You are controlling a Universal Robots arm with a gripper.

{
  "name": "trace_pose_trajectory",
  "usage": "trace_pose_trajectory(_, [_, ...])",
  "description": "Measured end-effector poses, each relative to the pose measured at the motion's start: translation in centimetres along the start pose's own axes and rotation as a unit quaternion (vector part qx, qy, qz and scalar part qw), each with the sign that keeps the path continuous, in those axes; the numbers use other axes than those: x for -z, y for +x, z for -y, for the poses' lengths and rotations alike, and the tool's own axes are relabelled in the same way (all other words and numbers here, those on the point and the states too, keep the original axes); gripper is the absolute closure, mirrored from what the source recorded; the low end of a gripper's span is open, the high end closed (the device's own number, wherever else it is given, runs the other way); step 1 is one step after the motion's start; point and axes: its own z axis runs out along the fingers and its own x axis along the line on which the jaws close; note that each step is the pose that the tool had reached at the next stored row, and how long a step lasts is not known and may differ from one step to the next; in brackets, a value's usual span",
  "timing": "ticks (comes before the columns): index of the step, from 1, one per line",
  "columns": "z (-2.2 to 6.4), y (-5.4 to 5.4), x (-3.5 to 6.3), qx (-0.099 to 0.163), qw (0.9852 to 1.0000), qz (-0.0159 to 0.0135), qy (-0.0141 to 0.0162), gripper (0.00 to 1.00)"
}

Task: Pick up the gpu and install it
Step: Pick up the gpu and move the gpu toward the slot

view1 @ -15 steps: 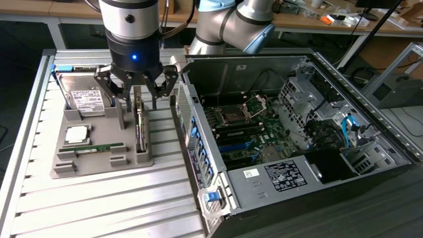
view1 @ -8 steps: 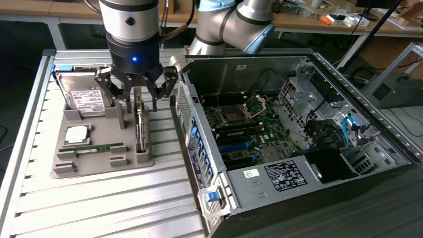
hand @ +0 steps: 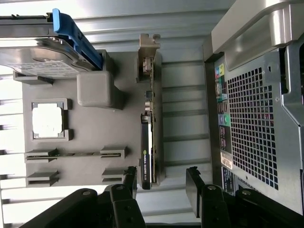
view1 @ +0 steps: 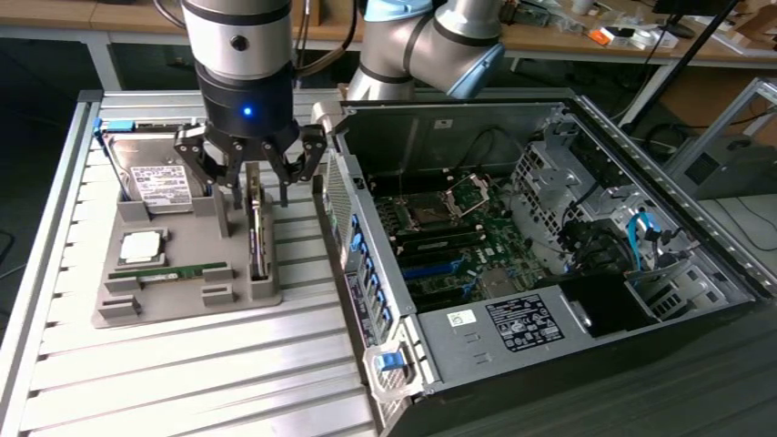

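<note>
gpu [view1: 257, 228] [hand: 146, 156] stands on its long edge in a slot of the grey tray [view1: 182, 293] [hand: 90, 128], on the tray side nearest the computer case [view1: 413, 137] [hand: 256, 118], not lifted and not installed. Metal bracket end points away from the gripper in the wrist view. Gripper [view1: 249, 188] [hand: 161, 176] sits right over the card, jaws spread wide and straddling one end of it. In the wrist view the card lies between the fingers [hand: 129, 178], much closer to one than the other, with a clear gap on the case side, so no clamp on it. On the same tray: hard drive [view1: 158, 177] [hand: 33, 57] with blue rail at the far end, cpu [view1: 142, 244] [hand: 46, 120] in a square pocket, green memory stick [view1: 170, 270] [hand: 71, 153] standing on its long edge in its holders. Tray rests on the white slatted table [view1: 182, 382] [hand: 185, 47]. Case is just beside the tray on the exterior view's right, side panel off, motherboard [view1: 449, 246] exposed.
</note>
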Motion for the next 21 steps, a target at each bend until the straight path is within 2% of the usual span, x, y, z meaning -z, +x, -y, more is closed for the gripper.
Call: trace_pose_trajectory(21, [0.04,0.02,-0.88,0.000,1.0000,0.0000,0.0000,0.46])
